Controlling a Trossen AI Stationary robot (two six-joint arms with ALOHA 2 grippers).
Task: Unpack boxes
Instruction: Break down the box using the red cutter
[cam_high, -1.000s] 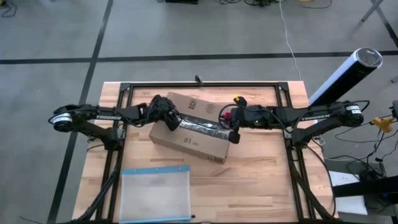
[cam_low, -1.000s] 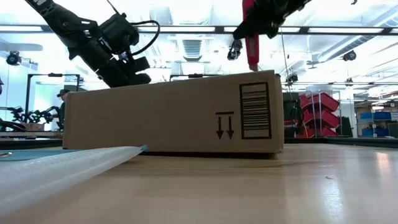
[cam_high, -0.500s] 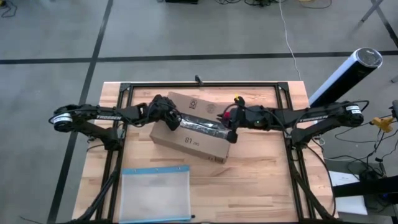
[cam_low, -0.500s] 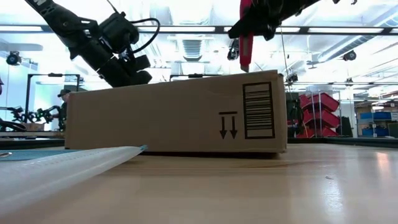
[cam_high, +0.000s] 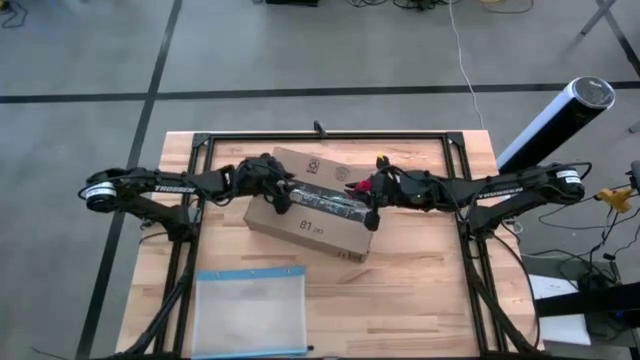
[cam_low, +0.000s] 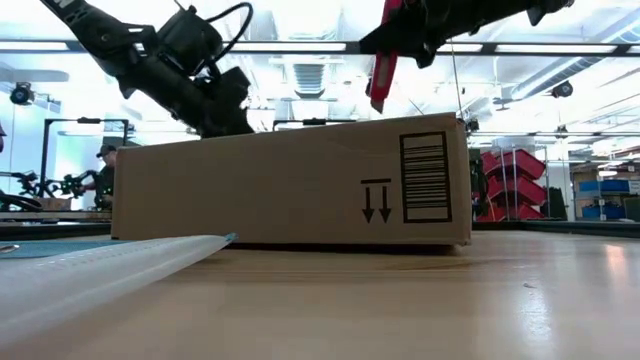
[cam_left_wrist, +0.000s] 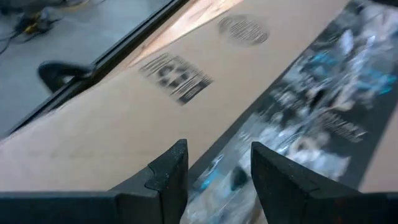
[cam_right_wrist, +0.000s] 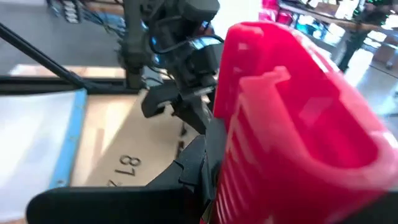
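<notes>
So, cardboard box (cam_high: 312, 212) mid-frame, left gripper (cam_high: 283, 196) fingers parted over its taped top (gripping nothing), right gripper (cam_high: 372, 190) clamped on red tool (cam_low: 382, 62)

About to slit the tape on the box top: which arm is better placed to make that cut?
The right. Its gripper already holds the red tool just above the taped seam of the box. The left gripper carries nothing; its open fingers sit on the box's other end, suited to steadying.
</notes>
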